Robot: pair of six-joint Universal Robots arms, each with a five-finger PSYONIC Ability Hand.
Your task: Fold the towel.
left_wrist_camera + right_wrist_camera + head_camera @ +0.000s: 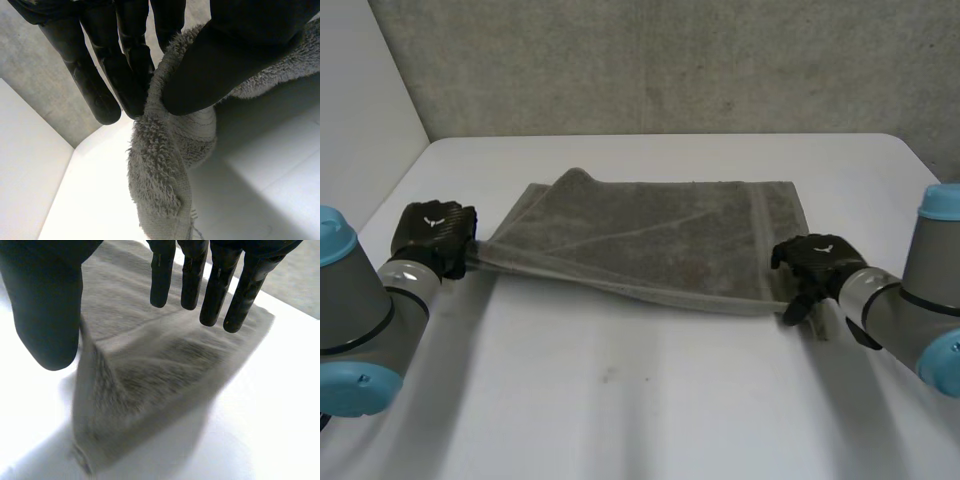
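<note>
White table under a grey wall bears the grey towel, its near edge raised between left hand and right hand. Left wrist view: thumb and fingers pinch a shaggy corner. Right wrist view: straight fingers, spread from the thumb, hover over the towel's corner, gripping nothing.

towel blurred beneath right robot hand (hold on it unclear)
</note>
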